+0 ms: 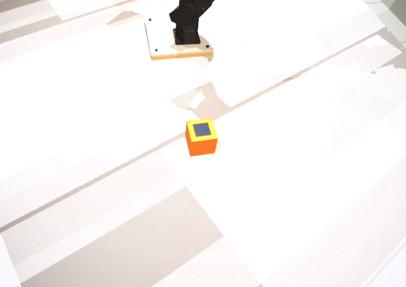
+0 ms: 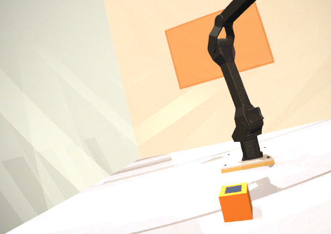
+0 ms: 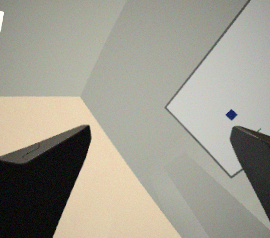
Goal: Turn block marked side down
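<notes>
The pale worktop [image 1: 289, 183] carries an orange block [image 1: 201, 137], blue-marked face up, and the arm's wooden base plate [image 1: 160, 41] behind it.

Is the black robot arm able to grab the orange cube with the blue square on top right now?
Probably yes, but not yet. The orange cube stands alone on the white table with nothing beside it, but the open gripper is raised high, pointing away from it.

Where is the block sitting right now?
In the top view the orange block rests on the table near the frame's centre, in front of the arm's base plate and apart from it, marked face up.
</notes>
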Controlling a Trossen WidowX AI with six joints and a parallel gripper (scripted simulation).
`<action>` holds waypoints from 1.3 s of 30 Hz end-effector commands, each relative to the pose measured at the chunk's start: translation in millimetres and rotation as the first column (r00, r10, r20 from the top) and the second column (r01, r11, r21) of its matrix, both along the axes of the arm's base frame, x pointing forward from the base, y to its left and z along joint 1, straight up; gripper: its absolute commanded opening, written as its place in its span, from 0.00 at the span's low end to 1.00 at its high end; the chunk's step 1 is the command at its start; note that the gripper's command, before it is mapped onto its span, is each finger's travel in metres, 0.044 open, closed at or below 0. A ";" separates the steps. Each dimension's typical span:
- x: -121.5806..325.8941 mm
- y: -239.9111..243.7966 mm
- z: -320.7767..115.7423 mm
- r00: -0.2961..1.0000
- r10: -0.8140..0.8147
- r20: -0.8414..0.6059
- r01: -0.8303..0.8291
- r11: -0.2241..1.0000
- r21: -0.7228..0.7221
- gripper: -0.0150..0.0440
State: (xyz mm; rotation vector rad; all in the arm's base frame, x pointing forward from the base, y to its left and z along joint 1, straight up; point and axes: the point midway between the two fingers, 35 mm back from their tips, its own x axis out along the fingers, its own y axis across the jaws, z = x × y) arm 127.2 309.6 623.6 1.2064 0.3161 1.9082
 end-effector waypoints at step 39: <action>252.6 -289.5 -456.5 0.736 -0.557 0.384 0.023 -0.546 -0.837 1.00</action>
